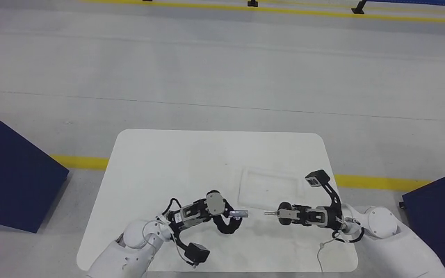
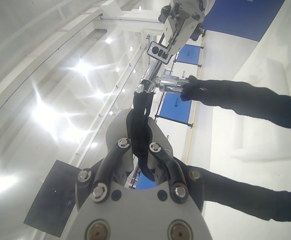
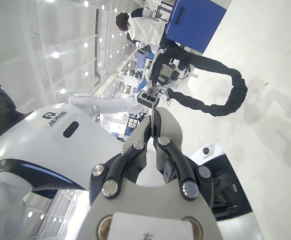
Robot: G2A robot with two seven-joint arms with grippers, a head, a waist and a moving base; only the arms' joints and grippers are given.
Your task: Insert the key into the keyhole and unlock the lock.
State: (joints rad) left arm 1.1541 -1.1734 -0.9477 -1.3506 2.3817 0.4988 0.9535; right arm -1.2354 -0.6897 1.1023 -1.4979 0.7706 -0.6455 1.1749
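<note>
Over the white table's [image 1: 174,160] front half, my left gripper [image 1: 233,214] is shut on a chrome lock [image 1: 240,212]. Its grey fingers [image 2: 142,106] clamp the lock's black sleeve, just behind the shiny lock body [image 2: 169,84]. My right gripper [image 1: 279,213] faces it from the right, shut on a thin metal key [image 1: 269,214] that points at the lock. A small gap separates key tip and lock. Seen along the right gripper [image 3: 154,112], the key blade [image 3: 154,118] stands edge-on in line with the round keyhole face [image 3: 151,91]. The right gripper [image 2: 179,20] is also in the left wrist view beyond the lock.
A clear flat tray [image 1: 268,184] lies on the table just behind the two grippers. Dark blue panels [image 1: 24,181] stand on the floor at both sides of the table. A cable [image 1: 323,250] trails near the right arm at the front edge.
</note>
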